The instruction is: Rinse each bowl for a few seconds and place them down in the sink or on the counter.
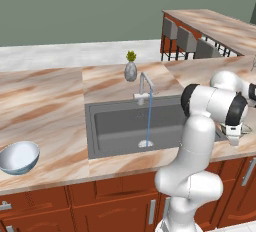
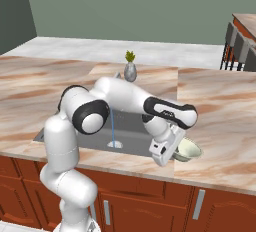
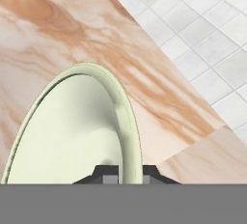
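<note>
Kitchen scene with running water. The tool [image 3: 123,174] is clenched on the rim of the small cream-green bowl [image 2: 189,150], one finger on each side of the rim wall. In the right base view this bowl sits at the right end of the sink [image 1: 117,128], at the edge where basin meets the desk [image 2: 220,126], with its opening facing up and slightly tilted; whether it rests on the desk or hangs just above it cannot be told. In the hand view the bowl appears as a long ellipse running away from the tool, over the marble pattern. The larger blue-white bowl [image 1: 19,157] lies on the desk far left of the sink, tipped, its opening turned up and left. A thin stream falls from the faucet [image 1: 145,87] to the drain. A small grey vase [image 1: 130,70] with a plant stands behind the faucet.
</note>
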Tool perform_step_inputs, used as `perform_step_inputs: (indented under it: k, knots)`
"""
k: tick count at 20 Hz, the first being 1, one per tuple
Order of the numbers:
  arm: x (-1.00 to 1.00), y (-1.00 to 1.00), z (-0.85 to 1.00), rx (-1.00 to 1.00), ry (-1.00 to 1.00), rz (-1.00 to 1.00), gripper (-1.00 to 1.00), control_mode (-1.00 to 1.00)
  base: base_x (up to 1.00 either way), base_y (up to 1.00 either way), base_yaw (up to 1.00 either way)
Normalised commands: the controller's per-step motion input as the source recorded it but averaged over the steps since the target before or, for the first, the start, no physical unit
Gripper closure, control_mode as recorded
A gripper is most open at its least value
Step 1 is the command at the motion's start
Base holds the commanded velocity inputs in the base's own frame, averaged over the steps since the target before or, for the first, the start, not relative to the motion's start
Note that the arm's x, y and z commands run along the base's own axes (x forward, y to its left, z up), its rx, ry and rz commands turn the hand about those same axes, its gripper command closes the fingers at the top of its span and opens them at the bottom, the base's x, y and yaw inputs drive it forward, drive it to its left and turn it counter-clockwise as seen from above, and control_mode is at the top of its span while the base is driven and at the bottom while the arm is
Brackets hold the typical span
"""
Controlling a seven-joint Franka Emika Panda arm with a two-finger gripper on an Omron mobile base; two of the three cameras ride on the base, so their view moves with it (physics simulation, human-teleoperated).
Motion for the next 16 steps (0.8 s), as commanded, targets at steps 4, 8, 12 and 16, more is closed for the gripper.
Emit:
perform_step_inputs:
  k: [4,8,12,16]
  knots:
    - [0.09,-0.23,-0.18,0.06,0.00,0.00,1.00,-1.00,0.00,0.00,0.00]
    - [0.09,-0.23,-0.14,0.05,0.01,0.00,1.00,-1.00,0.00,0.00,0.00]
    - [0.13,-0.20,-0.04,0.03,0.00,0.00,-1.00,-1.00,0.00,0.00,0.00]
    - [0.20,-0.32,-0.02,0.02,0.00,0.00,-1.00,-1.00,0.00,0.00,0.00]
